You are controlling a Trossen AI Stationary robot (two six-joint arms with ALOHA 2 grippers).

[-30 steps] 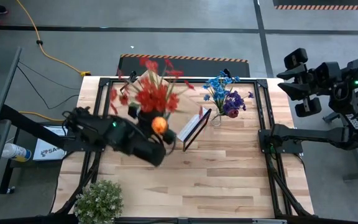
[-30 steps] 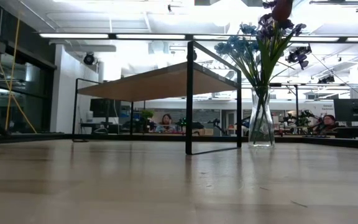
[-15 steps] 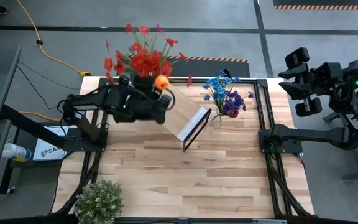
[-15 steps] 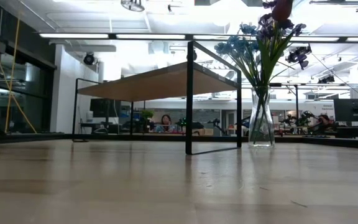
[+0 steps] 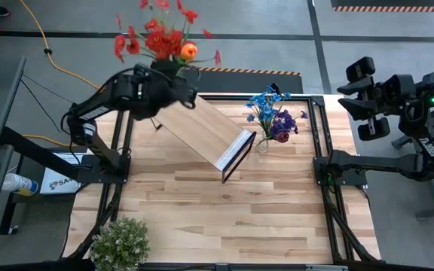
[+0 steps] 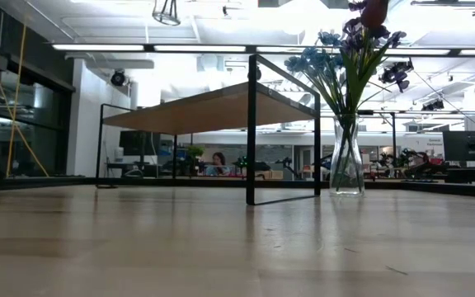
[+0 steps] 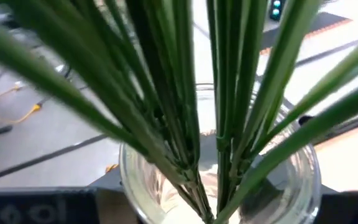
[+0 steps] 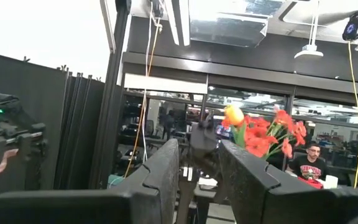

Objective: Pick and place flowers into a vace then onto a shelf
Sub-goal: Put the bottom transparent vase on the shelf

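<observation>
A bunch of red and orange flowers (image 5: 160, 38) stands in a clear glass vase (image 7: 219, 180), carried in the air by my left gripper (image 5: 168, 74) above the table's far left edge. The vase's foot shows high in the low view (image 6: 167, 10). Green stems (image 7: 185, 112) fill the left wrist view. The shelf (image 5: 202, 132) stands on its black legs (image 6: 251, 165), slanting across the table's middle. Blue and purple flowers (image 5: 273, 113) stand in a second glass vase (image 6: 346, 157) beside its right end. My right gripper (image 8: 197, 180) waits open, off the table's right side. My left gripper holds the glass vase, whose round wall (image 7: 135, 186) sits right in front of the wrist camera. The fingers show on either side of it, and from above the gripper itself covers the hold. The vase hangs clear of the table, about upright, with the stems rising out of its mouth.
A bushy pale green plant (image 5: 119, 242) stands at the table's near left corner. The wood tabletop (image 5: 262, 211) lies bare in front of the shelf. A black frame (image 5: 319, 150) runs round the table's edges. People sit in the room behind.
My left gripper has swung with the vase of red flowers from above the table's left middle toward the far edge and risen, still shut on it. The vase has stayed about upright. The shelf and the blue flowers have kept their places.
</observation>
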